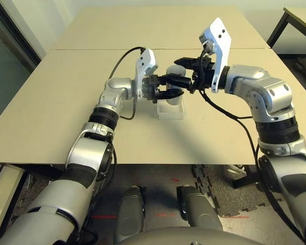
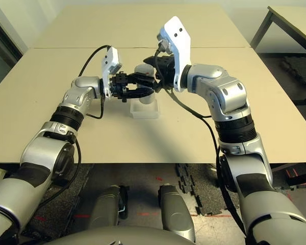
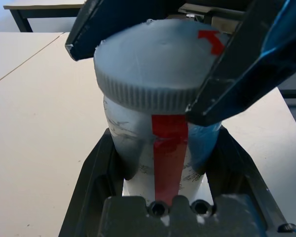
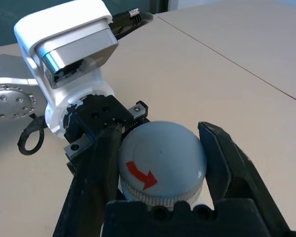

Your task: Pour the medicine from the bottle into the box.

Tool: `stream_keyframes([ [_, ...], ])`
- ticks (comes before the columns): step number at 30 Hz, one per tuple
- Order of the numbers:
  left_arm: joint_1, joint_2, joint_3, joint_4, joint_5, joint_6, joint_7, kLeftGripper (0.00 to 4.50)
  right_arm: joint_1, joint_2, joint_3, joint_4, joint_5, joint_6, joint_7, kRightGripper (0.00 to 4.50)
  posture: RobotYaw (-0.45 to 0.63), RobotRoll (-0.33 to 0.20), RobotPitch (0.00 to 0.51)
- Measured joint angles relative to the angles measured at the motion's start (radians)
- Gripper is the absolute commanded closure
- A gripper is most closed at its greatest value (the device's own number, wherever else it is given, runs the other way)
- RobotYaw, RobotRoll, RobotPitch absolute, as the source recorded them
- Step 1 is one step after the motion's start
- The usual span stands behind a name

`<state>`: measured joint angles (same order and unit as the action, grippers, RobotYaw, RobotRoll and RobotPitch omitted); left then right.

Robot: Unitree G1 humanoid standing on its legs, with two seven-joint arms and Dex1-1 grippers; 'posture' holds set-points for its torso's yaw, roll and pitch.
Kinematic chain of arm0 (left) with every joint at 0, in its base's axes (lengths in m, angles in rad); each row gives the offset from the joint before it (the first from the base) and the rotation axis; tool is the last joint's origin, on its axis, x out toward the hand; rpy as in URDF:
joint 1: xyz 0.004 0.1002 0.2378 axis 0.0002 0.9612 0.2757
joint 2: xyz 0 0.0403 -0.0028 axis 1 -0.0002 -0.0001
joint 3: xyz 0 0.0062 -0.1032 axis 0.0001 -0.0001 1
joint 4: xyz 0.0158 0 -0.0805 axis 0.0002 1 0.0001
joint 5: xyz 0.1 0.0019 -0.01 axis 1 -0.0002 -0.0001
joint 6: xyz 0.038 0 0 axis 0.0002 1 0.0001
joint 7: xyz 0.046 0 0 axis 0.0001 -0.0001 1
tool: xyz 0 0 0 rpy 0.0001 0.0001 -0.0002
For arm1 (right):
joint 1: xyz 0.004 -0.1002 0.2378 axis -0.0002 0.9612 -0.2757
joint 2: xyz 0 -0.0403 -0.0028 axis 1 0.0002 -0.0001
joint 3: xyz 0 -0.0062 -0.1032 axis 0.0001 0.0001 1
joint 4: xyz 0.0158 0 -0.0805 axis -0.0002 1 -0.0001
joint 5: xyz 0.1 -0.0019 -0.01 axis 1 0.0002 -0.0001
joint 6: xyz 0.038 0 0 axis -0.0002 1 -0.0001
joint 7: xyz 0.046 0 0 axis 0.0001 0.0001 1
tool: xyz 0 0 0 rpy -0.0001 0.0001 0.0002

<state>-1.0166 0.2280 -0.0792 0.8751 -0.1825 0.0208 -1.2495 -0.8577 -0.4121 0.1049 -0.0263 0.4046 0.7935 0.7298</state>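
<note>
Bright even light, soft shadows under the arms, close fingers blurred.

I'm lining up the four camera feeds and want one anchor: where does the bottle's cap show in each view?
Left eye view: the cap sits above centre, where the two grippers meet.
Right eye view: the cap is left of centre, above the box.
Left wrist view: it fills the upper middle.
Right wrist view: low centre, between black fingers.
Shared landmark: the red arrow on the cap.
</note>
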Motion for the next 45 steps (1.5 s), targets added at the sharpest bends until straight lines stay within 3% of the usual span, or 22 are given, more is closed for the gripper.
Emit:
stream_keyframes([
  [7,0.000,0.002,0.000,0.001,0.005,-0.008,0.000,2.07,-0.009,0.001,0.000,0.001,-0.002,0.014,0.002,1.92,-0.23,0.000,0.075],
  [16,0.000,0.007,-0.010,0.007,0.025,-0.026,0.001,2.07,-0.167,0.015,-0.077,0.042,0.014,0.014,-0.022,1.92,-0.23,0.000,0.072],
  [22,0.001,0.008,-0.008,0.009,0.030,-0.032,0.031,2.07,-0.175,0.031,-0.087,0.120,-0.008,-0.027,-0.073,1.92,-0.22,0.000,0.071],
  [25,-0.006,0.007,0.013,0.038,0.032,-0.047,0.114,2.07,-0.160,0.044,-0.094,0.169,-0.037,-0.083,-0.126,1.92,-0.21,0.000,0.072],
  [35,-0.029,0.023,0.195,0.191,0.029,-0.153,0.616,2.07,-0.046,0.153,-0.138,0.430,-0.150,-0.408,-0.304,1.92,-0.17,0.000,0.079],
  [45,0.016,-0.011,0.295,0.290,0.023,-0.251,0.894,2.07,-0.046,0.189,-0.205,0.858,-0.231,-0.743,-0.447,1.92,-0.14,0.000,0.079],
])
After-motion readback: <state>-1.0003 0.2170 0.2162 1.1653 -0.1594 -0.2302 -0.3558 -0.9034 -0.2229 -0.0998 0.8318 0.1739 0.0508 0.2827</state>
